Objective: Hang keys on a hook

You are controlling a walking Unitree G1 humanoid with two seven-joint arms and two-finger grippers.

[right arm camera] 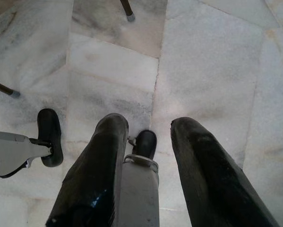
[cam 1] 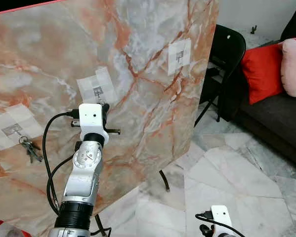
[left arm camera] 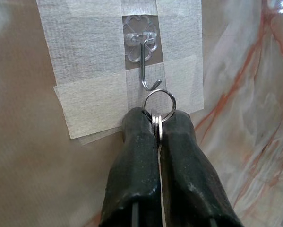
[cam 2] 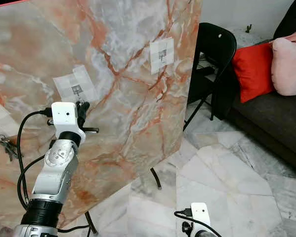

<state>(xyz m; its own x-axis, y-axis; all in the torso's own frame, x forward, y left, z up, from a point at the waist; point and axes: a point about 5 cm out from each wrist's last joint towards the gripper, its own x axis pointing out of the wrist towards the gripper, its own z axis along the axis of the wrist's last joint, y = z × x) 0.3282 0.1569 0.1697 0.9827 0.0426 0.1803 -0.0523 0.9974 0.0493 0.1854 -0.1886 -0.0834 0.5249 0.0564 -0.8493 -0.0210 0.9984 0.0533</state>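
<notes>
Fingers [left arm camera: 141,142] of the left gripper [cam 1: 104,109] pinching tight on the keys [left arm camera: 157,126], holding the key ring [left arm camera: 158,105] up at the marble board [cam 1: 138,59], just below the tip of the taped hook [left arm camera: 146,71]. Presenting the ring to the hook, not yet threading it. Next, judging by the gap: lifting slightly, sliding the ring over the upturned tip, then letting go. Another bunch of keys [cam 1: 30,148] already hanging on the left hook. Right gripper [right arm camera: 146,142] idling spread apart, empty, over the floor [right arm camera: 212,61].
</notes>
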